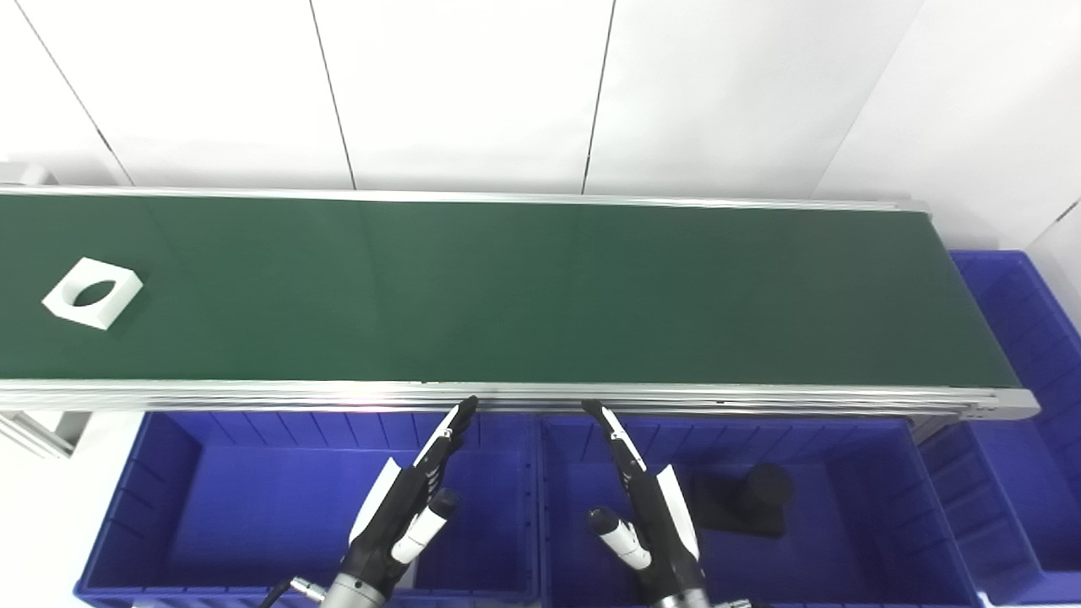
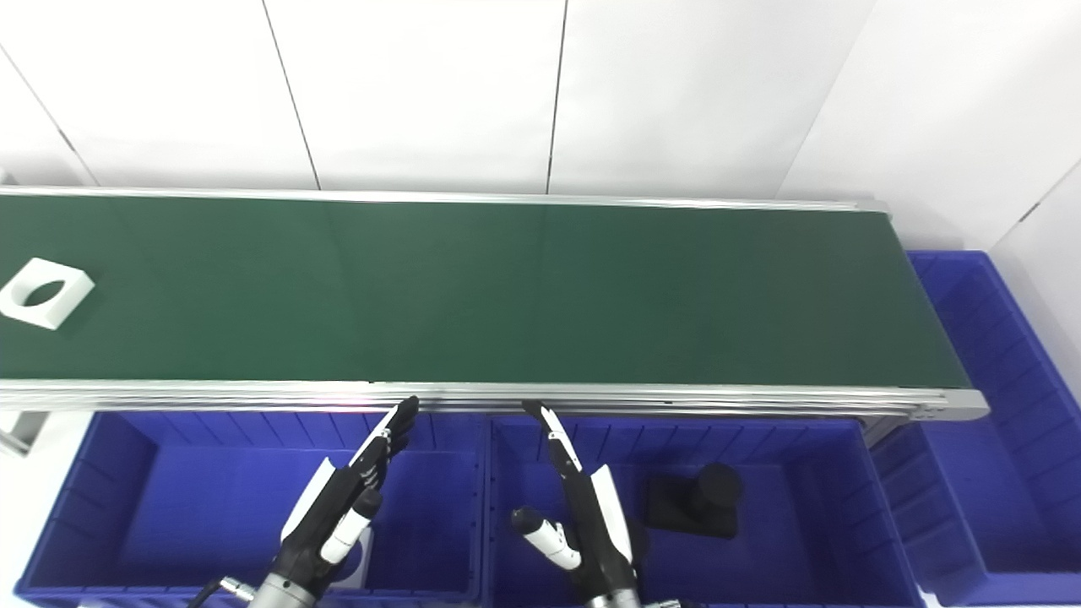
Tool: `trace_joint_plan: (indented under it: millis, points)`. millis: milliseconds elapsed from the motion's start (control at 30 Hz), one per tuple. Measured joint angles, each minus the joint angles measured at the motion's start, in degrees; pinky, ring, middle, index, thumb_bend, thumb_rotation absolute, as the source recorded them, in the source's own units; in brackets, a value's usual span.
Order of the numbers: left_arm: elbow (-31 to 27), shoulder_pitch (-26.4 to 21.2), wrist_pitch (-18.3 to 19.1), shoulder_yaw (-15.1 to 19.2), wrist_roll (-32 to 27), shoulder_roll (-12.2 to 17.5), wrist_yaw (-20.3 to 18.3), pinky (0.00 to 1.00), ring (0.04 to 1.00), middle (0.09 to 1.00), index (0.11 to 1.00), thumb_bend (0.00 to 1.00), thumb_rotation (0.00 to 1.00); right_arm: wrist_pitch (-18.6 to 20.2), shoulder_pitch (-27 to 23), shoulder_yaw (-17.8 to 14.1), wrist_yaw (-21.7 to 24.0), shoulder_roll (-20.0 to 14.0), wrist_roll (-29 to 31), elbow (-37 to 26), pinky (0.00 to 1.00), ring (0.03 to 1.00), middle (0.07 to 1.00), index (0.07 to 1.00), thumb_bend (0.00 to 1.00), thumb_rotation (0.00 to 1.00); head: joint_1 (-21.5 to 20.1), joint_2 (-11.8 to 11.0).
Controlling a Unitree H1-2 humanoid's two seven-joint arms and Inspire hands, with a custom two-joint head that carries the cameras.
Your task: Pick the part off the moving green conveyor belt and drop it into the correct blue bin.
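A: Where is the part right now?

B: The white part [image 1: 92, 292], a flat square block with an oval hole through it, lies on the green conveyor belt [image 1: 524, 291] at its far left end, close to the picture's left edge. It sits about midway between the belt's far rail and its near rail, turned a little so its corners point along and across the belt.

A: And the hands?

B: Both are well apart from it. The left hand [image 1: 405, 507] hangs over the left blue bin [image 1: 169, 507], in front of the belt's near rail, with its fingers stretched out straight and the thumb held off to the side, so it is wide and holds nothing. Its fingertips [image 1: 464, 407] reach up to just beside the silver rail.

A: The right one the same?

B: Much the same. The right hand [image 1: 650, 507] hangs over the middle blue bin [image 1: 844, 540], fingers extended toward the rail, thumb spread away, nothing in its grasp.

A: Anything in the bins?

B: A black part [image 1: 747, 500], a flat base with a round stub standing on it, rests in the middle bin, just to the right of the right hand. In the right eye view a white piece [image 2: 353, 564] shows in the left bin beneath the left hand, mostly hidden. A third blue bin [image 1: 1034, 355] stands past the belt's right end.
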Motion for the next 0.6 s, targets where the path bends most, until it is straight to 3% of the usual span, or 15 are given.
trace_joint_plan:
  millis: [600]
  points:
    - [0.02,-0.02,0.0,-0.66,0.14,0.07,1.48,1.0,1.0,1.0,0.979,0.8,1.0,0.0,0.39,-0.49,0.94,0.01,-0.4,-0.36,0.98,0.987,0.974,0.948,0.93,1.0,-0.26,-0.35]
